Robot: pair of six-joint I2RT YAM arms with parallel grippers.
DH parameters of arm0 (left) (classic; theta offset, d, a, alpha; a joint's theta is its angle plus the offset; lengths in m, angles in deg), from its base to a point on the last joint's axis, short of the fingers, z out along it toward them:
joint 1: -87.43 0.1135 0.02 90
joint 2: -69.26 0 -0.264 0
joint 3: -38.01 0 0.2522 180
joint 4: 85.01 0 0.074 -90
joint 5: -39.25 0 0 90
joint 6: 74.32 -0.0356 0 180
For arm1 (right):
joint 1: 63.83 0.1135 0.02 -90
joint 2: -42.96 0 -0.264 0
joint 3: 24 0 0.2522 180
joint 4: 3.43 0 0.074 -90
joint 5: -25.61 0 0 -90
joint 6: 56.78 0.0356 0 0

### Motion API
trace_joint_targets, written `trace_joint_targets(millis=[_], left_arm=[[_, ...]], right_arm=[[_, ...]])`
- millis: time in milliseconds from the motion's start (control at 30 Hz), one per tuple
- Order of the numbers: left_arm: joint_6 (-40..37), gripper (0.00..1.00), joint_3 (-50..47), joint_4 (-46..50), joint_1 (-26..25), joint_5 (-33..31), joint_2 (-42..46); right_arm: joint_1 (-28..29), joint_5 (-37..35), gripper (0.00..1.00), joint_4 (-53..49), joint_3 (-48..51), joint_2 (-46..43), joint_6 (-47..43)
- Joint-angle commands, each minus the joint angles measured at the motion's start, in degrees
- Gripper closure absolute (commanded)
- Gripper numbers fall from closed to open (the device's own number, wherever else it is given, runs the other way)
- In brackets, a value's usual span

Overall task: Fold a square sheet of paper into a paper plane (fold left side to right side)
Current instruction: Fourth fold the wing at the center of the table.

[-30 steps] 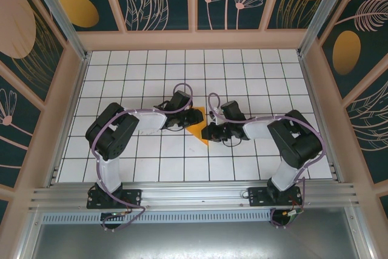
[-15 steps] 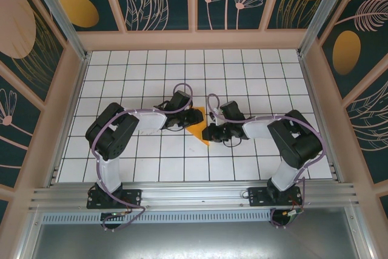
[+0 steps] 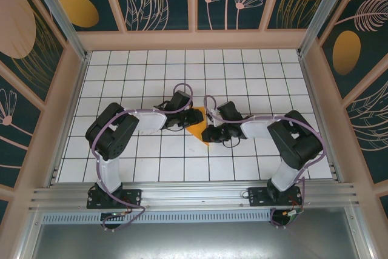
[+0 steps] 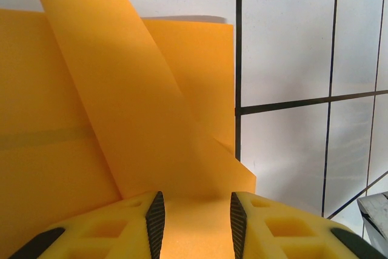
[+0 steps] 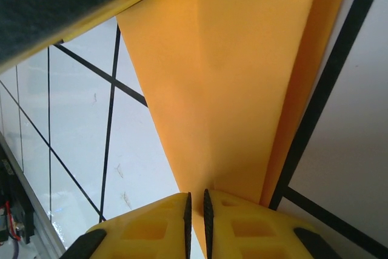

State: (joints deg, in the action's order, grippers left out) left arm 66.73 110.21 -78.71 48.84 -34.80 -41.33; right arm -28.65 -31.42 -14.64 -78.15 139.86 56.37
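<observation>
- From above: a thin bright orange paper sheet (image 3: 198, 128), partly folded to a point, lying flat mid-way across the white black-gridded table (image 3: 242, 77), with the left gripper (image 3: 185, 119) low at its left edge and the right gripper (image 3: 208, 133) low at its right.
- From the left wrist: left gripper (image 4: 194, 219) with yellow, black-padded fingers (image 4: 136, 222) spread apart, gripping nothing, the sheet under them and a raised flap slanting away from the gap.
- From the right wrist: right gripper (image 5: 196, 210) pinched nearly together on the sheet's narrow end, over the gridded tiles.
</observation>
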Motion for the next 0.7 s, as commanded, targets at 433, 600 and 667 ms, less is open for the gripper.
trace_joint_targets(millis=[433,600,667], left_arm=[[-1.3,0.62,-0.9,4.0,-0.1,-2.5,-1.5],[-1.3,0.62,-0.9,4.0,-0.1,-2.5,-1.4],[-1.2,0.62,-1.0,4.0,-0.1,-2.5,-1.3]], right_arm=[[2.2,-2.1,0.87,-13.1,3.1,-3.4,-1.6],[2.2,-2.5,0.91,-14.3,2.7,-4.0,-2.2],[2.1,-2.8,0.94,-14.9,2.5,-4.5,-2.4]])
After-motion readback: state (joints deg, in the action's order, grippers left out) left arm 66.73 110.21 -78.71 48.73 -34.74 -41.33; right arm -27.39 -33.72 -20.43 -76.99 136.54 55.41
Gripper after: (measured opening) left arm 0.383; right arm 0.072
